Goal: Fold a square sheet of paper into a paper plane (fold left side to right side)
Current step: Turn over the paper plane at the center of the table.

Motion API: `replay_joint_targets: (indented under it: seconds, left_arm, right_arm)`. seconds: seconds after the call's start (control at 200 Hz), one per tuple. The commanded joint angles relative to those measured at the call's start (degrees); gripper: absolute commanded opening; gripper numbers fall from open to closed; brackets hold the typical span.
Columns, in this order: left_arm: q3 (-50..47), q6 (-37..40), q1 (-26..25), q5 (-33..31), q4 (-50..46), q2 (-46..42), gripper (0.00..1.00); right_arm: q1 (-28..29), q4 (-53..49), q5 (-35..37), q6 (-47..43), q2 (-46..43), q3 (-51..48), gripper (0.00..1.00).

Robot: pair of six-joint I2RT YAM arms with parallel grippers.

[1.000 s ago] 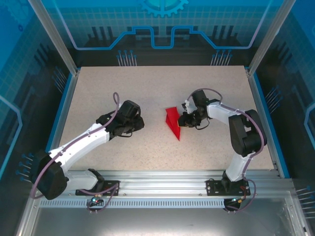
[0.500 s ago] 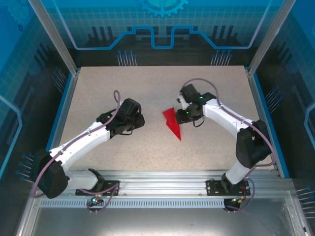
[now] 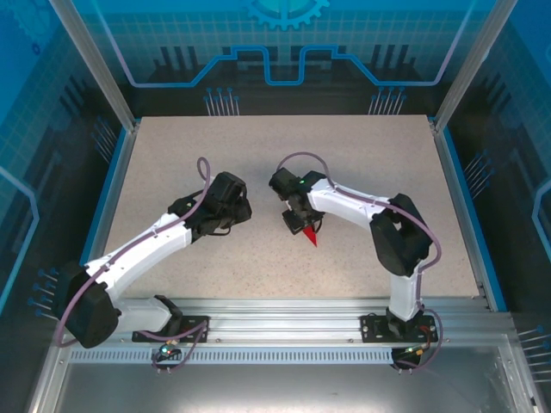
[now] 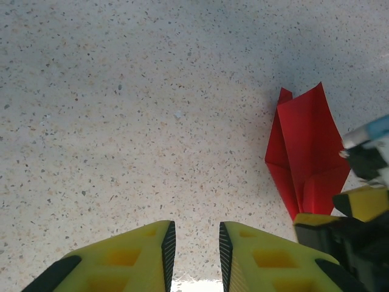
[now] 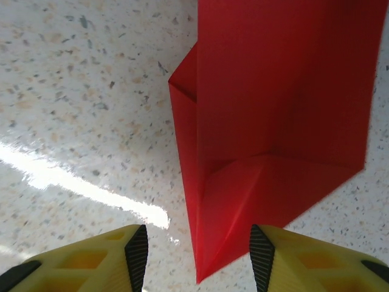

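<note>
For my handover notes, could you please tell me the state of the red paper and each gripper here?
Bright red folded sheet of paper: creased into a layered pointed shape, lying on the speckled table, not gripped.
Left gripper: slightly open, empty, beside the paper.
Right gripper: open, empty, above the paper's pointed end.

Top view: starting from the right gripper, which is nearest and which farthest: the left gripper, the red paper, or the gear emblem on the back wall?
1. The red paper, just under the right gripper.
2. The left gripper, to its left.
3. The gear emblem, far back, high on the wall.
</note>
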Motion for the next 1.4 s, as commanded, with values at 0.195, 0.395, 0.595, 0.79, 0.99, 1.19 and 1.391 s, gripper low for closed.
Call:
replay_joint_targets:
  seconds: [0.195,0.395,0.595,0.79,0.99,1.19,1.391]
  left_arm:
    - [-1.0,0.0,0.0,-1.5,-1.4,-1.2,0.30]
    - [-1.5,-0.2,0.0,-1.6,-1.3,-1.4,0.31]
    - [-1.5,-0.2,0.0,-1.7,-1.4,-1.4,0.31]
    - [-1.6,-0.2,0.0,-1.8,-1.8,-1.5,0.31]
    - [-1.6,-0.2,0.0,-2.0,-1.9,-1.8,0.31]
    - [-1.6,-0.3,0.0,-1.9,-2.1,-1.8,0.31]
    - [-1.4,-0.3,0.0,-1.9,-2.4,-1.9,0.31]
  right_arm:
    - [3.0,-4.4,9.3,-0.9,6.8,6.6,0.51]
    - [3.2,-5.4,12.4,-0.8,9.4,7.9,0.50]
    - [3.2,-5.6,15.1,-1.0,10.1,7.7,0.48]
    - [3.0,-5.9,16.1,-0.9,10.3,7.2,0.45]
    - [1.3,-4.5,14.0,-0.8,7.7,4.8,0.30]
    - [-1.1,-2.7,9.4,-1.2,3.3,2.2,0.05]
    - [-5.9,1.7,-2.3,-2.0,-5.3,-3.5,0.00]
